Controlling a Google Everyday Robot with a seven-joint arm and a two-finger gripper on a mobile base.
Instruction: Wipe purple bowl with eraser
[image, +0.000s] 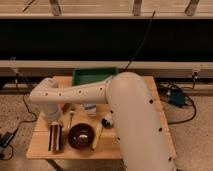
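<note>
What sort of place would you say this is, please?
Likely a robotics lab: a wooden table, loose cables on a speckled floor, and the gripper low over the eraser beside the bowl.

From where I stand, no word, number, brand or sign can be read on anything here: not on the white arm (80, 93), the purple bowl (81, 136), the eraser (56, 136) or the green tray (94, 76); the gripper (54, 121), down at the table's left front just above the eraser, shows no legible marking
</note>
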